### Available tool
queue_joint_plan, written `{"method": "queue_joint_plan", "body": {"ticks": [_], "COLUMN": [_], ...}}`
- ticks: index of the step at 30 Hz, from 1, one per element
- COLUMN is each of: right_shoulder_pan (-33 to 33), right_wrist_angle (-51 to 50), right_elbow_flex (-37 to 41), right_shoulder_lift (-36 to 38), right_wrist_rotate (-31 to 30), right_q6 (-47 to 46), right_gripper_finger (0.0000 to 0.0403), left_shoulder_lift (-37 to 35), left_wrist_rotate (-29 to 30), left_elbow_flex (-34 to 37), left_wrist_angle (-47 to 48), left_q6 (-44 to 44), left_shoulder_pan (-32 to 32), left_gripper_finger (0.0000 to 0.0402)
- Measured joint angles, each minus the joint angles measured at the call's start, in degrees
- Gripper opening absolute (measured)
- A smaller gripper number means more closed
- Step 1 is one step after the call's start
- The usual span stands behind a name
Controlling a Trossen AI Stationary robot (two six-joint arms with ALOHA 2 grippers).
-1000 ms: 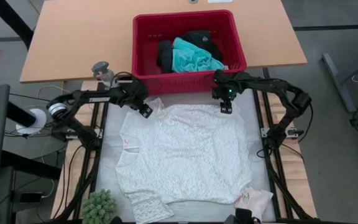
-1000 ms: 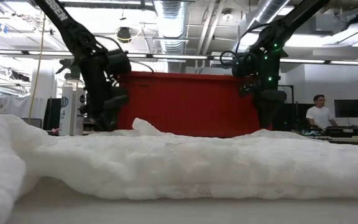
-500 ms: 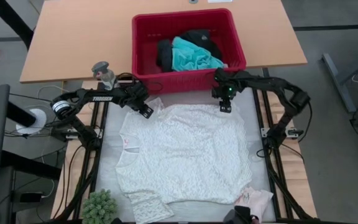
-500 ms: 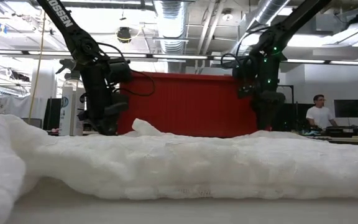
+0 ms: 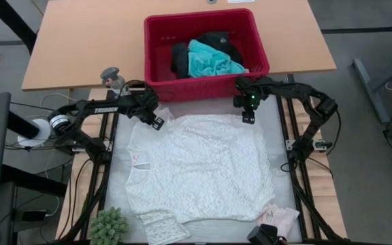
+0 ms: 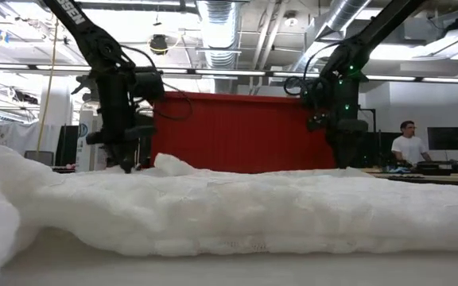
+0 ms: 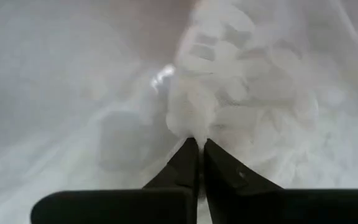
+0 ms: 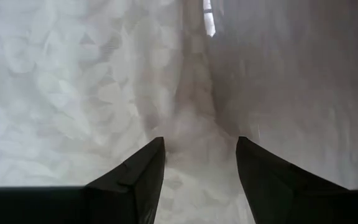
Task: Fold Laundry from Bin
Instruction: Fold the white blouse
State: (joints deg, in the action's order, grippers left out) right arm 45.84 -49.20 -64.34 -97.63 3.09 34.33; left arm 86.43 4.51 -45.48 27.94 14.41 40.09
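White lacy top (image 5: 199, 167) | left gripper (image 5: 158, 123) jaws pinching corner | right gripper (image 5: 248, 118) jaws apart straddling edge

Black jointed arms (image 5: 101, 109) — white lettering

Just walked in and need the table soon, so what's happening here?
Two robot arms are working on a white lacy top spread flat on the table in front of the red bin. The left tool is shut on the top's edge at the far left corner. The right tool is open, straddling a ridge of fabric at the far right corner. The turquoise shirt and black clothing are in the bin.
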Motion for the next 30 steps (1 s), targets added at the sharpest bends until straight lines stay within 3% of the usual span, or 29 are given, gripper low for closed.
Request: {"method": "queue_joint_plan", "body": {"ticks": [8, 16, 20, 26, 30], "right_shoulder_pan": [0.60, 0.74, 0.74, 0.74, 0.70], "right_wrist_angle": [5.53, 4.56, 4.56, 3.95, 3.20], "right_elbow_flex": [0.02, 0.02, 0.02, 0.02, 0.02], "right_shoulder_lift": [-0.14, -0.14, -0.14, -0.16, -0.16], "right_wrist_rotate": [-0.02, -0.04, -0.02, -0.02, -0.02], "right_q6": [0.23, 0.85, 0.66, 0.66, 1.25], "right_gripper_finger": [0.0218, 0.0218, 0.0218, 0.0218, 0.0198], "left_shoulder_lift": [-0.96, -0.96, -0.96, -0.96, -0.96], "left_wrist_rotate": [-0.39, 0.18, -3.76, -4.25, -3.41], "left_elbow_flex": [-0.01, -0.01, -0.01, 2.48, 4.96], "left_wrist_angle": [-2.10, -4.06, -3.72, -5.37, -5.37], "left_q6": [0.26, -2.21, -7.20, -10.08, -6.93], "left_shoulder_pan": [-0.01, -0.01, 0.01, -0.12, -0.08], "left_gripper_finger": [0.0000, 0.0001, 0.0029, 0.0099, 0.0091]}}
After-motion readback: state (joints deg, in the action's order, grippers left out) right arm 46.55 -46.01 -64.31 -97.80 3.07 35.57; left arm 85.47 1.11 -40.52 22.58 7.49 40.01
